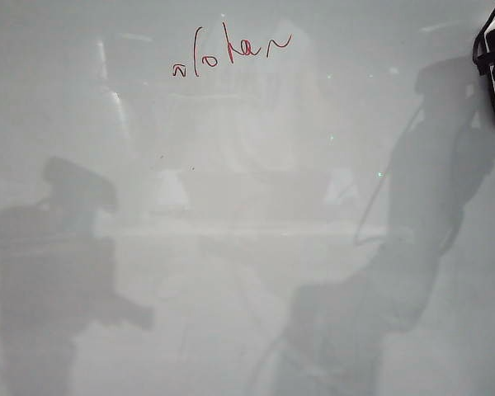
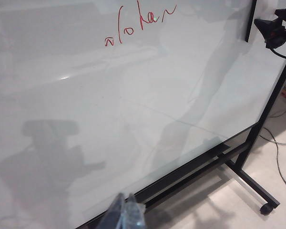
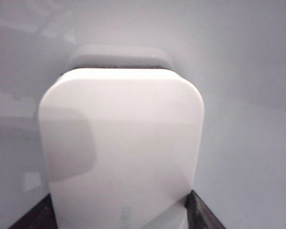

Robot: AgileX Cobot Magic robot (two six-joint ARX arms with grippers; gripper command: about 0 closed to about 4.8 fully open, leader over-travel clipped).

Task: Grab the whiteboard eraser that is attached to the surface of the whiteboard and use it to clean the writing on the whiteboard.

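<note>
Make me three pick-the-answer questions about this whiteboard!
1. Where is the whiteboard eraser?
A) beside the writing
B) far right on the whiteboard
C) on the floor
2. What colour is the writing?
A) blue
B) red
C) green
3. How much writing is wiped?
A) all
B) half
C) none

B: the exterior view shows it far right, inside the right gripper.
B: the loops are red.
C: the line is whole; the left gripper is far from it, low by the whiteboard.
</note>
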